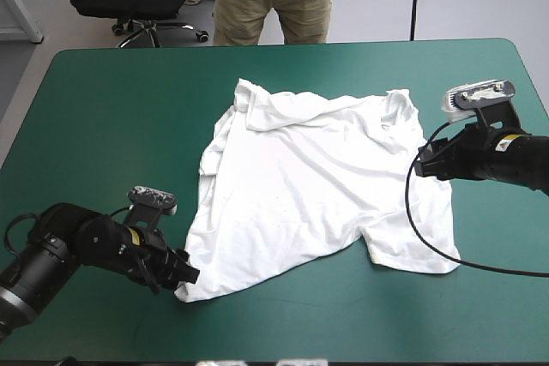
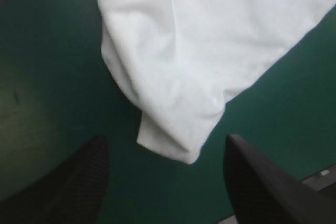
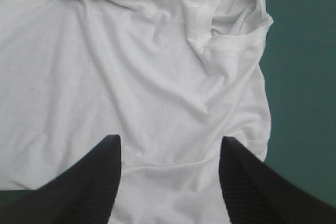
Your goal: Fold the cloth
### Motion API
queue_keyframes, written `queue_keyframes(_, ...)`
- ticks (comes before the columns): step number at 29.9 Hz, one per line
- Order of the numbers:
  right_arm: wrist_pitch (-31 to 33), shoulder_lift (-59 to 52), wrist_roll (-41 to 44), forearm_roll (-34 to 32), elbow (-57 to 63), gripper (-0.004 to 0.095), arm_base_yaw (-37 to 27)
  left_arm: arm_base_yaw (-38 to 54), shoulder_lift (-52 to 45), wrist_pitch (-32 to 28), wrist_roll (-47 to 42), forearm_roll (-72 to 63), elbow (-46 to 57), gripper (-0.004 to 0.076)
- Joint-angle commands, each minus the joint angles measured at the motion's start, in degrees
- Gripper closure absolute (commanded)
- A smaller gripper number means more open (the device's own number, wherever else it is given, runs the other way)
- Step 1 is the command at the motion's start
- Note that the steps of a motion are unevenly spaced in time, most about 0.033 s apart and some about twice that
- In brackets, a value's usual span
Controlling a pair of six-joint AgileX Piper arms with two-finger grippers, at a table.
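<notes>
T-shirt (image 1: 317, 190): spread on my teal-green table (image 1: 103, 109).
Left gripper (image 2: 165, 137): fingers apart, a shirt corner between them.
Right gripper (image 3: 170, 137): fingers apart, over the T-shirt.
High view alone: whole outline.

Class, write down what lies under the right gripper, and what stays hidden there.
Under the right gripper lies the white T-shirt, spread out and wrinkled. The teal-green cover shows only beside the shirt. Beneath the shirt it is hidden.
</notes>
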Motion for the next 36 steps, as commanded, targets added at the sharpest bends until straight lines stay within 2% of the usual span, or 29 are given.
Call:
queue_keyframes(1, -3.24, -1.21, -0.15, 3.14, -1.09, 0.0391, -0.54, -0.19, -0.98, -7.07, 0.8, -1.32, 4.84, 0.027)
queue_keyframes(5, -3.64, -1.11, -0.28, 3.17, -1.09, 0.0391, -0.54, -0.19, 0.62, -16.12, 0.8, -1.98, 11.17, 0.027)
queue_keyframes(7, -3.53, -1.0, -0.4, 3.03, -1.09, 0.0391, -0.54, -0.19, 2.46, -18.77, 0.8, -2.62, 13.17, 0.027)
queue_keyframes(10, -3.4, -0.77, -0.55, 2.78, -1.09, 0.0393, -0.54, -0.19, 5.98, -21.72, 3.63, -5.91, 14.85, 0.0277)
queue_keyframes(13, -3.27, -0.77, -0.55, 1.05, -1.09, 0.0395, -0.54, -0.19, 9.09, -22.58, 7.17, -9.65, 14.97, 0.0316)
queue_keyframes(16, -2.4, -0.77, 0.48, -3.39, -1.09, 0.0395, -0.54, -0.19, 10.88, -22.47, 10.13, -12.6, 14.97, 0.0435)
queue_keyframes(20, 0.72, -0.77, 3.1, -7.35, -0.24, 0.0395, -0.54, -0.19, 10.86, -21.84, 12.58, -13.26, 14.97, 0.0745)
queue_keyframes(28, 1.52, -0.77, 7.56, -12.14, 14.04, 0.0408, -0.54, -0.19, 10.86, -21.96, 12.77, -13.15, 14.97, 0.0741)
queue_keyframes(36, -10.7, 0.71, 9.36, -11.24, 26.82, 0.0407, -0.54, -0.19, 10.86, -22.21, 12.77, -13.05, 14.97, 0.0741)
